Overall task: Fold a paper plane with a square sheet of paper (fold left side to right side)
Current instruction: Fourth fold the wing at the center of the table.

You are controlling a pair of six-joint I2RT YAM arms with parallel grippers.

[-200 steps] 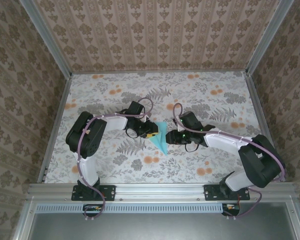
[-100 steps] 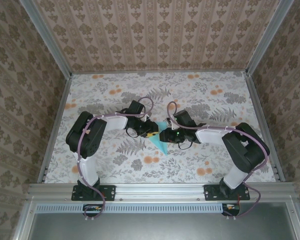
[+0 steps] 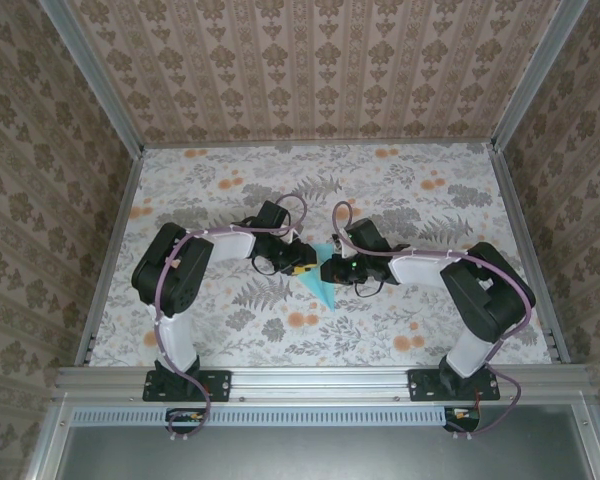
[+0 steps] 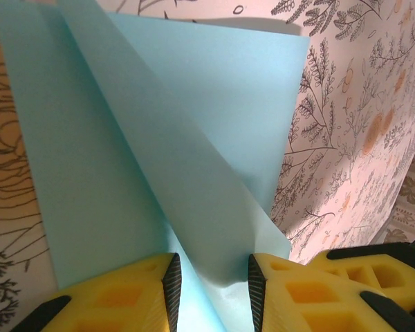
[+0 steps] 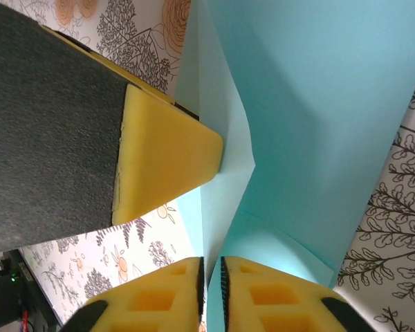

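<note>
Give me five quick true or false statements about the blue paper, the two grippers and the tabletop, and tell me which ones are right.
1. The light-blue paper sits mid-table, between the two grippers. True.
2. The paper is a flat, unfolded square. False: it shows creases and overlapping flaps.
3. The left gripper has its jaws pressed tightly together. False: they stand apart, with paper running through the gap.
4. The right gripper has its jaws almost together on a thin flap of the paper. True.
5. The tabletop is plain white. False: it has a floral pattern with orange blossoms and grey leaves.
</note>
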